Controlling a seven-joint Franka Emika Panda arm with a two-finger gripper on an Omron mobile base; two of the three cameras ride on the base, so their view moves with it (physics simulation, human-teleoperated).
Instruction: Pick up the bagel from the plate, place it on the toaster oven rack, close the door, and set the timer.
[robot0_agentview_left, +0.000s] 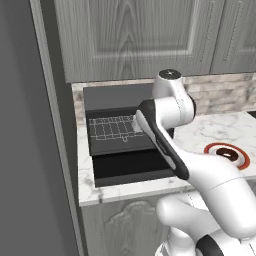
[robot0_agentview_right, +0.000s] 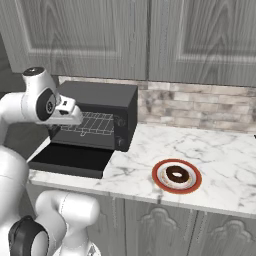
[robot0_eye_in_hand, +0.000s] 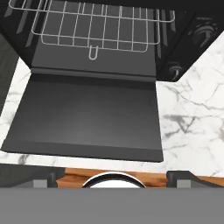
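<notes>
Risk lies first in the reach: the bagel (robot0_agentview_right: 177, 174) sits on the plate (robot0_agentview_right: 161, 168) well to the right of the oven (robot0_agentview_right: 100, 95), while the gripper (robot0_eye_in_hand: 113, 177) hangs over the open door (robot0_eye_in_hand: 83, 116), looking down at it. The arm must swing across the marble counter (robot0_agentview_right: 225, 150) to get there, and a low path could clip the door's front edge or the plate's rim.

The bagel is a small ring; jaws closing off-centre would likely push it across the plate instead of lifting it, or pinch one side so it tilts and drops on the way back.

The rack (robot0_eye_in_hand: 94, 28) sits inside the oven, its front loop facing the hand. Placing the bagel too near that front edge could let it roll off onto the door, and then the door would not shut cleanly. The knobs (robot0_eye_in_hand: 203, 30) sit at the oven's right side, close to the rack opening, so a careless approach could knock one before the timer step.

The gripper's jaws stand wide apart, near their fullest spread. They hold nothing and touch nothing; both fingertips (robot0_eye_in_hand: 43, 180) hover free above the counter's front edge.
</notes>
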